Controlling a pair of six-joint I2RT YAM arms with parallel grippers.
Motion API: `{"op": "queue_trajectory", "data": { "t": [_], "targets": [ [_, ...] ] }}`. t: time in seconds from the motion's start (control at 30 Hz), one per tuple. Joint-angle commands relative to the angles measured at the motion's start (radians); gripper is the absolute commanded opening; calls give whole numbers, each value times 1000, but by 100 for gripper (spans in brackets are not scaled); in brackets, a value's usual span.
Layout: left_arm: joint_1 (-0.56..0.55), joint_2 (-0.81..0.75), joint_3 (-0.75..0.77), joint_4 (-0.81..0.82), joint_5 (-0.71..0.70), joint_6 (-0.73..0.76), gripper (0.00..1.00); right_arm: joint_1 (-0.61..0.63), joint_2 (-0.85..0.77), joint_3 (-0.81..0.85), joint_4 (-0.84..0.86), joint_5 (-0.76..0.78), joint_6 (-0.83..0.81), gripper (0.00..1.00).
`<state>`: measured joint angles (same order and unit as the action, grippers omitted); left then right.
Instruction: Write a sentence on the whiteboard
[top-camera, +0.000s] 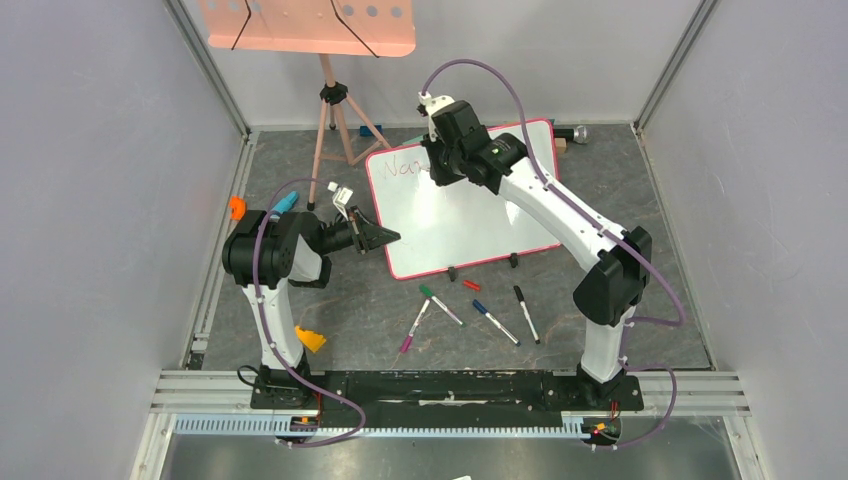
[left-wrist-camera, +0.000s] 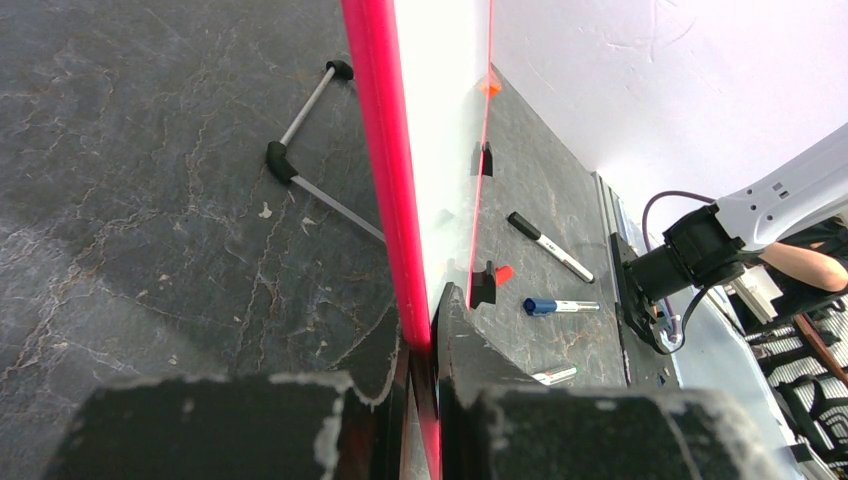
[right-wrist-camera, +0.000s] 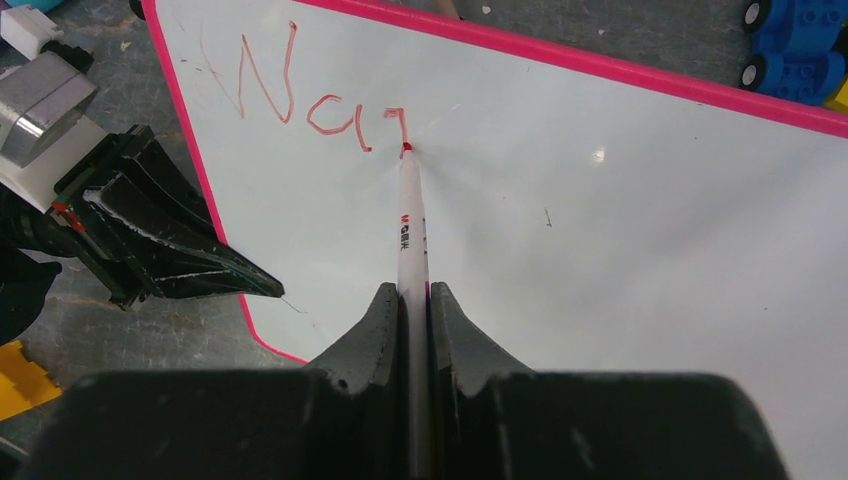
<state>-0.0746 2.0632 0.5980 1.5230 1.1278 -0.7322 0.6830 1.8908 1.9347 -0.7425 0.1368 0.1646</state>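
Your left gripper (top-camera: 388, 238) is squeezed tight on the thin pink rim of the whiteboard (top-camera: 470, 215). It holds the board's left edge, down near the corner on your side. The board sits on the dark table (top-camera: 330, 300), out in front of the two arms and a bit toward the far wall. Its two small black clip feet (top-camera: 455, 270) are on the edge nearest you. Your right gripper (right-wrist-camera: 408, 305) is closed on a red marker (right-wrist-camera: 410, 220), with one finger on each side of its white body. The marker points away from the gripper, and its red tip touches the white board. The sentence (right-wrist-camera: 320, 100) is only begun in the top left corner of the board. You can read a big "N", a small "a" and one more mark, and the tip sits at the end of that mark. On the table just past the board's near edge lie a green marker (top-camera: 440, 305), a pink marker (top-camera: 413, 328), a blue marker (top-camera: 495, 322) and a black marker (top-camera: 526, 314). A small red cap (top-camera: 471, 285) lies close to them. Behind the board a pink tray (top-camera: 310, 25) stands on a tripod (top-camera: 335, 125).
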Motion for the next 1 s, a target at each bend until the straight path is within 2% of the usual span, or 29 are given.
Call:
{"op": "queue_trajectory", "data": {
  "t": [0.0, 0.4, 0.6, 0.77, 0.97],
  "targets": [
    [1, 41, -25, 34, -53, 293, 9, -32, 21, 37, 64, 66, -3, 0],
    [1, 39, -26, 34, -54, 294, 9, -55, 4, 14, 74, 97, 11, 0],
    [1, 38, -28, 34, -62, 293, 9, -57, -35, -8, 98, 6, -14, 0],
    [0, 38, -30, 34, -68, 292, 9, -57, -149, -140, 232, -82, -48, 0],
    [1, 38, -30, 34, -68, 292, 9, -59, -177, -165, 246, -96, -63, 0]
  ]
}}
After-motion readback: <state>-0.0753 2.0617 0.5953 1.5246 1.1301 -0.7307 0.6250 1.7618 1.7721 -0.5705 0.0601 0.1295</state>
